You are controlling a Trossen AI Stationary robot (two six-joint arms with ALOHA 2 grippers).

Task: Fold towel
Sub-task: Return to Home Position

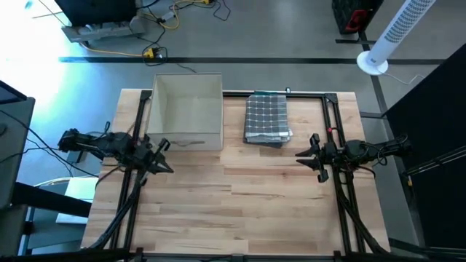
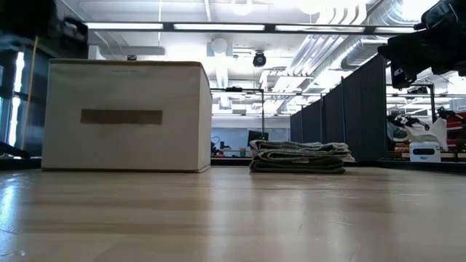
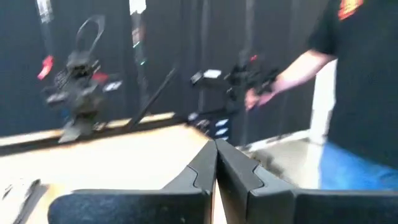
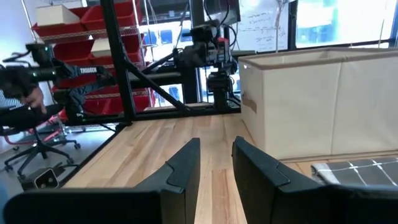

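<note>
Folded towels (image 1: 266,120) beside box (image 1: 186,110); left gripper (image 1: 164,156), right gripper (image 1: 303,155) well apart

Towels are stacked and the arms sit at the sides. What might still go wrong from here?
The left gripper, fingers shut, sits right by the box corner and may clip it while moving. A person has a hand on dark gear past the right gripper; a swinging arm might reach them.
</note>
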